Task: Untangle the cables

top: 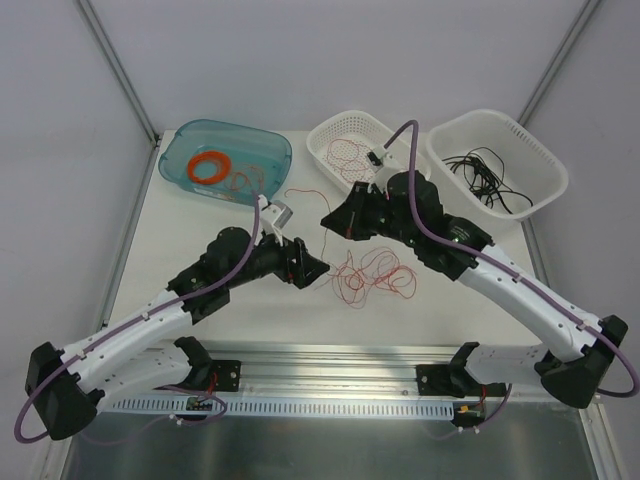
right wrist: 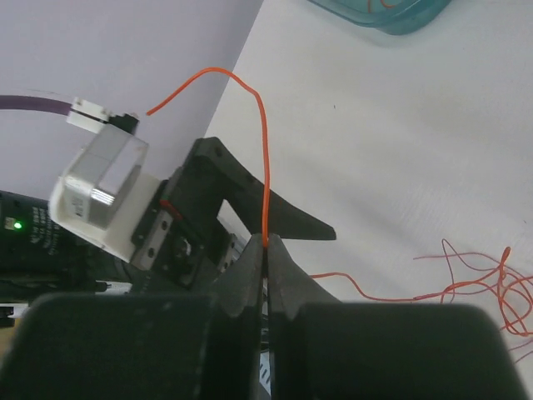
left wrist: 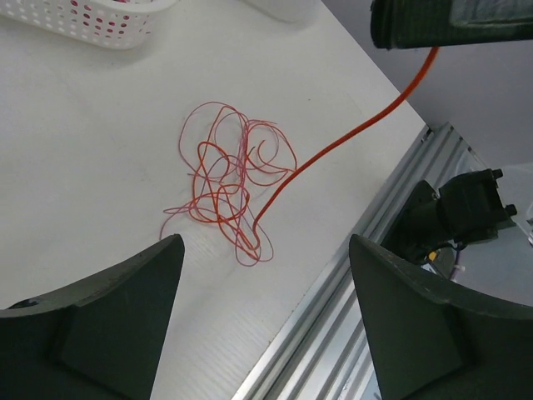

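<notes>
A loose tangle of thin red and orange cables [top: 372, 275] lies on the white table; it also shows in the left wrist view [left wrist: 229, 183] and at the right edge of the right wrist view [right wrist: 491, 283]. My right gripper [top: 330, 218] is shut on one orange cable [right wrist: 263, 150], pinched at the fingertips [right wrist: 266, 243]; this cable runs in a slack curve from the tangle up to the gripper [left wrist: 333, 150]. My left gripper [top: 315, 268] is open and empty, hovering just left of the tangle, with its fingers [left wrist: 125, 317] wide apart.
A teal tub [top: 270, 150] holds a thick orange ring [top: 210, 167] at the back left. A white basket [top: 325, 135] holds red wires; another white basket [top: 535, 150] holds black cables [top: 485, 175]. An aluminium rail [top: 330, 360] runs along the front edge.
</notes>
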`<state>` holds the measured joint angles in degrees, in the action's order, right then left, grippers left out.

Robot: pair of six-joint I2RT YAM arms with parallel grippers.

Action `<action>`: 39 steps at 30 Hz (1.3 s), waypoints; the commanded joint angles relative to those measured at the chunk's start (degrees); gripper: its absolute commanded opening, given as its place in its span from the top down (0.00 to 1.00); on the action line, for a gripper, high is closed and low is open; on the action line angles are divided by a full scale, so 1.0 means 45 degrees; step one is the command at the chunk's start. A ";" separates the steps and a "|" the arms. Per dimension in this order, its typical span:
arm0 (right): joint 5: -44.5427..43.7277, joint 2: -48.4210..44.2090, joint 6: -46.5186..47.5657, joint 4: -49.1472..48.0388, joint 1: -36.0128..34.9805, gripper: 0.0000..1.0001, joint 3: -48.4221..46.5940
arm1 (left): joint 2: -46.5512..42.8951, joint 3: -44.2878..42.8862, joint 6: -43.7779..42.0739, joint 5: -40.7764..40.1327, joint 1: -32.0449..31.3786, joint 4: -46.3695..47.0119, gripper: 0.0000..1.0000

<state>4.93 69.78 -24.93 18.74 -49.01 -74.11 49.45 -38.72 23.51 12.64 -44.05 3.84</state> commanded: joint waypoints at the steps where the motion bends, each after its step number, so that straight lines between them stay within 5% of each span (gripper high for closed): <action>1: -0.0470 -0.0564 -0.0632 -0.1157 -0.0162 0.99 0.0120 | 0.0709 0.0303 -0.0321 -0.1362 -0.0678 0.2231 0.20; 15: -0.0471 -0.1092 -0.0905 -0.1410 -0.0182 0.99 0.0511 | 0.2057 0.1554 -0.0107 -0.4841 -0.1714 0.5357 0.66; 19: -0.0548 -0.1170 -0.0828 -0.1236 -0.0163 0.99 0.0628 | 0.2078 0.1476 -0.0145 -0.4685 -0.1753 0.5456 0.99; 22: -0.1015 -0.1229 -0.0672 -0.0302 -0.0163 0.87 0.0744 | 0.1727 0.1165 -0.0146 -0.4782 -0.1753 0.4835 1.00; 23: -0.1017 -0.1306 -0.0555 -0.0124 -0.0163 0.71 0.0842 | 0.1532 0.0970 -0.0126 -0.4918 -0.1753 0.3961 1.00; 27: -0.2536 -0.1657 -0.0165 0.0755 -0.0163 0.38 0.1584 | 0.1101 -0.0007 -0.0009 -0.5738 -0.1773 0.1534 1.00; 30: -0.3357 -0.1814 0.0400 0.1575 -0.0143 0.27 0.2170 | 0.0711 -0.0418 0.0322 -0.6013 -0.1734 0.0363 1.00; 39: -0.2738 -0.1289 0.1515 -0.0158 -0.0163 0.26 0.5019 | 0.0320 -0.0946 0.1338 -0.5661 -0.1734 -0.0794 1.00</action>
<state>-8.54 62.92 -21.02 23.73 -49.54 -54.11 51.83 -40.62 27.14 -12.32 -51.44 2.57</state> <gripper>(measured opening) 0.744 0.008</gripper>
